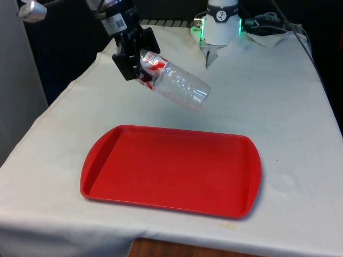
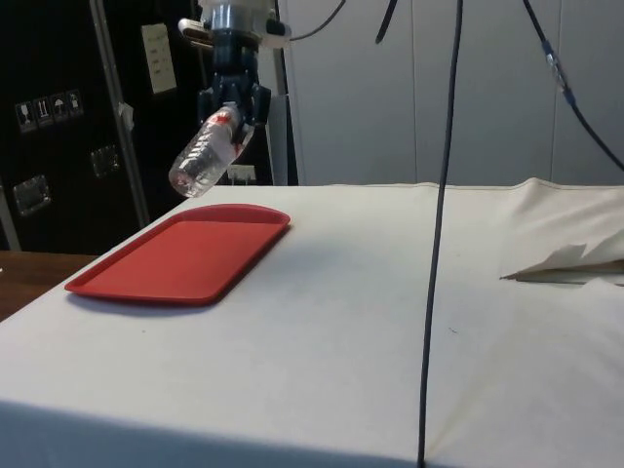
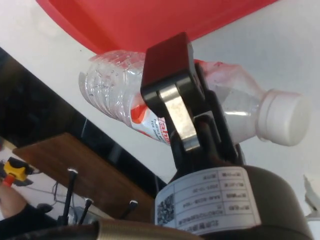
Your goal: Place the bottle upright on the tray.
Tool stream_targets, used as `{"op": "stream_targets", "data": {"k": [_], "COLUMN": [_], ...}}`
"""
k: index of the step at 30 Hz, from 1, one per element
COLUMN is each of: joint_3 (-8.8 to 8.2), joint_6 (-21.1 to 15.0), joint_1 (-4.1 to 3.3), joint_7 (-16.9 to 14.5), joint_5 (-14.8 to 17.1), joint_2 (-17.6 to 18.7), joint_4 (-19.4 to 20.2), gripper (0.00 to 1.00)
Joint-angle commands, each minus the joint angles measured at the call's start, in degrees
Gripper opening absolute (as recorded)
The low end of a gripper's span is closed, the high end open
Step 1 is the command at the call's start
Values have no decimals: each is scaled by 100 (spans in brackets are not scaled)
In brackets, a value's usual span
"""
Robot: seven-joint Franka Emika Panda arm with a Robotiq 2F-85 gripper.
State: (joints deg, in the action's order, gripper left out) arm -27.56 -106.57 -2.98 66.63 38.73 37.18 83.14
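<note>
Gripper (image 1: 138,63) pinching clear bottle (image 1: 179,84) at red-and-white label, print apparently too blurred to read; white cap (image 3: 286,117). Bottle tilted, airborne above red tray (image 1: 171,170) on counter (image 1: 278,101).

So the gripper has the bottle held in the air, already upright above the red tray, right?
Not upright. The gripper does hold the bottle in the air near the red tray, but the bottle is tilted, base angled down, as the side view shows.

Pincer (image 1: 140,67) clamped on tilted, apparently empty bottle (image 1: 179,83) above red tray (image 1: 171,170).
</note>
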Motion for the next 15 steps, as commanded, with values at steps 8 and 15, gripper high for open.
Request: {"op": "stream_targets", "data": {"k": [8, 15], "joint_3": [-40, -86], "joint_6": [46, -6], "joint_1": [6, -11], "joint_7": [166, 178], "joint_5": [-126, -235], "joint_2": [378, 584], "joint_4": [-590, -888], "gripper": [0, 0]}}
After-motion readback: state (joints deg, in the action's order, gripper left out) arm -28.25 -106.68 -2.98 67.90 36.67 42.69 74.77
